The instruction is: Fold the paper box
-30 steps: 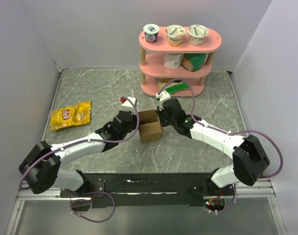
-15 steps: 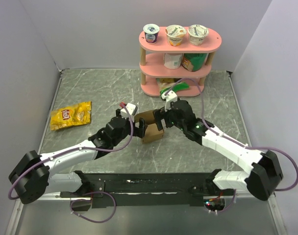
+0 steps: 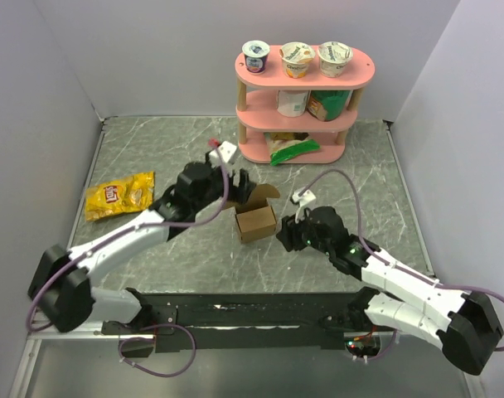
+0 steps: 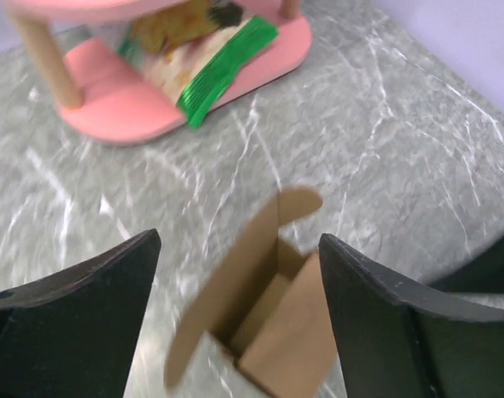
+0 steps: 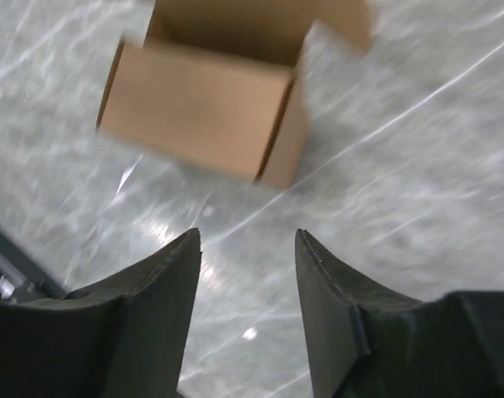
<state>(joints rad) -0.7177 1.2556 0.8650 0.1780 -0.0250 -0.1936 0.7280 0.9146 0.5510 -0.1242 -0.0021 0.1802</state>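
Left claw (image 4: 238, 245), right claw (image 5: 248, 240) open

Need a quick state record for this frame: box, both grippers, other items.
paper box: upright, top open, one flap raised
left gripper: open, over the box, holding nothing
right gripper: open, to the right of the box, not touching it
yellow snack bag: lying flat, left of the box
pink shelf: behind the box
task status: top not yet closed

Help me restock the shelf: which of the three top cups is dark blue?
The leftmost cup; the middle cup and right cup are pale.
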